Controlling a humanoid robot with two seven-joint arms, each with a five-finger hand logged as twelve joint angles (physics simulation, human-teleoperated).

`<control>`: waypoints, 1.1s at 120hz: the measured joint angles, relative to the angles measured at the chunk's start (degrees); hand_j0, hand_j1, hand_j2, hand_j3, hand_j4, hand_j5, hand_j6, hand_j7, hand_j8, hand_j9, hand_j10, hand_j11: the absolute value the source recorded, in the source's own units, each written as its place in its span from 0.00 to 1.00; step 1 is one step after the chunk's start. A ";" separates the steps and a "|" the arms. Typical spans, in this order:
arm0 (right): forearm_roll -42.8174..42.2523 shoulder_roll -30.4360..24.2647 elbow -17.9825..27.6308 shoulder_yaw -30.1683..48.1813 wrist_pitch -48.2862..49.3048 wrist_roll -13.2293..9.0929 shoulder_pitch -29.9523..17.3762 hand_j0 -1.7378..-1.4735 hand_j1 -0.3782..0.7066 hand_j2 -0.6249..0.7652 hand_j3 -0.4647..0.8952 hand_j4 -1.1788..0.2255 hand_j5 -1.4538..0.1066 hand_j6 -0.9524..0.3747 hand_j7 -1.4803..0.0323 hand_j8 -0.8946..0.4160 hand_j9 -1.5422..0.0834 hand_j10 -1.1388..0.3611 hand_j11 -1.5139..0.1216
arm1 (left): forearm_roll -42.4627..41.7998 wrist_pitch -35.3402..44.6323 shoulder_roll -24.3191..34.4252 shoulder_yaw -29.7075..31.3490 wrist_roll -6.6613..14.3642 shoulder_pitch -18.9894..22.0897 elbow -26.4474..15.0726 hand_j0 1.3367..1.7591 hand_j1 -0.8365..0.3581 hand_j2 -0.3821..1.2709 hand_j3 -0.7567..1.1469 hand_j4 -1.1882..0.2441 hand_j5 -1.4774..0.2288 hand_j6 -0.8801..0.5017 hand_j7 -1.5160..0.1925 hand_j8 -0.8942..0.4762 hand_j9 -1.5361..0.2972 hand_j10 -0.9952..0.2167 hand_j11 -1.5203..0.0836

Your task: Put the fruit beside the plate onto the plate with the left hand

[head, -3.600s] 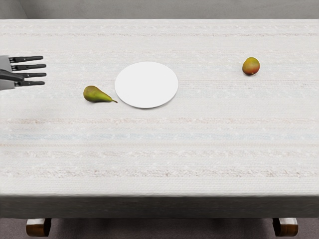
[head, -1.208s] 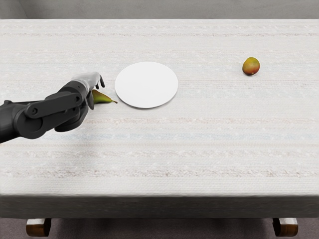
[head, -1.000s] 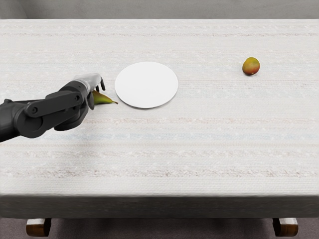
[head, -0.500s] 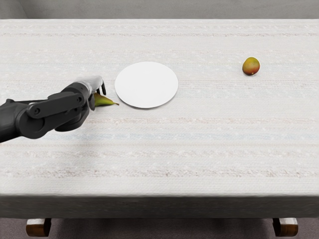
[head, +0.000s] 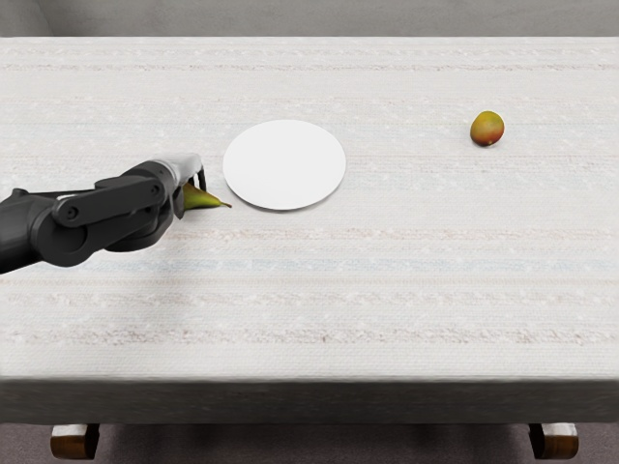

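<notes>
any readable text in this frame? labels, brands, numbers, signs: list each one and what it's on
None: no text, label, brand, number or sign shows in the head view.
The plate is plain white.
The pear and the round fruit carry no sticker.
The left hand and its dark arm show no marking.
The table has only faint stripes, no print.

You'll find a small red-and-yellow fruit (head: pixel 487 128) lying alone toward the far right of the table (head: pixel 387 290), whose top is pale and faintly striped. Below its front edge two dark wooden feet (head: pixel 74 441) show, one near each corner.
</notes>
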 joint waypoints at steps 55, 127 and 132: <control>-0.03 0.00 0.00 0.00 0.00 0.00 0.00 0.30 0.03 0.45 0.34 0.84 0.93 0.72 0.98 0.68 0.95 0.76 0.93 | -1.91 -0.41 0.04 0.13 -0.03 0.13 -0.02 0.75 0.51 0.29 0.34 0.40 0.43 0.26 0.43 0.35 0.38 0.36 0.43; -0.02 0.00 0.00 0.00 0.00 0.00 0.00 0.30 0.03 0.45 0.34 0.84 0.93 0.72 0.98 0.68 0.95 0.76 0.93 | -20.48 -0.59 1.88 -2.19 0.03 -9.08 0.16 0.74 0.44 0.33 0.39 0.43 0.30 0.31 0.34 0.42 0.32 0.47 0.35; -0.03 0.00 -0.01 0.00 0.00 0.00 0.00 0.30 0.03 0.45 0.34 0.84 0.93 0.72 0.98 0.68 0.95 0.76 0.93 | -20.95 -0.57 1.59 -2.77 0.02 -9.38 0.15 0.74 0.44 0.32 0.39 0.43 0.30 0.32 0.33 0.43 0.31 0.48 0.35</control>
